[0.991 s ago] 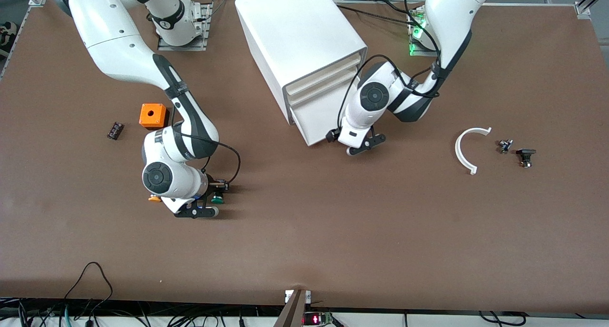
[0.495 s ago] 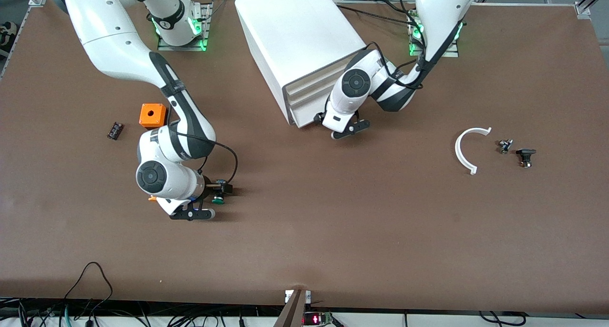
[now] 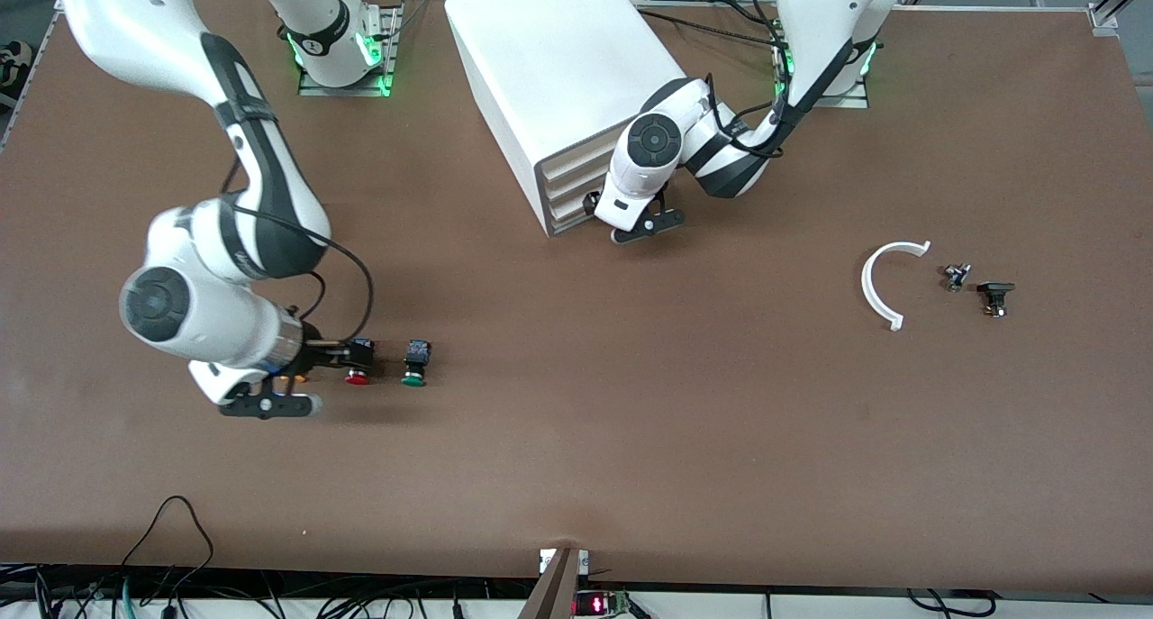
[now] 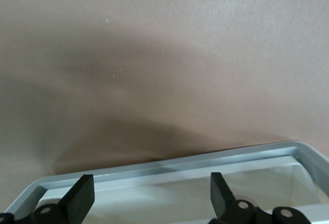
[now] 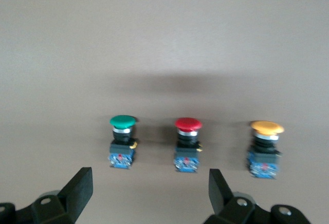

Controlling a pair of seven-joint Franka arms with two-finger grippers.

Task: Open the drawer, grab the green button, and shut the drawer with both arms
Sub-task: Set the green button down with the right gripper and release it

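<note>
The green-capped button (image 3: 415,364) lies on the worktop (image 3: 630,421) beside the open, empty right gripper (image 3: 286,394) (the left gripper (image 3: 641,223), fingers spread and empty, sits at the white drawer cabinet (image 3: 567,78)).

Two arms are seen, each cased in glossy white shells with black bands at the joints and a round dark grey cap on the wrist housing. A black cable is looped loosely along each forearm. Green lights are lit at both bases. The right gripper (image 3: 270,406) and left gripper (image 3: 645,228) are black, with silver screws seen at the finger mounts.
</note>
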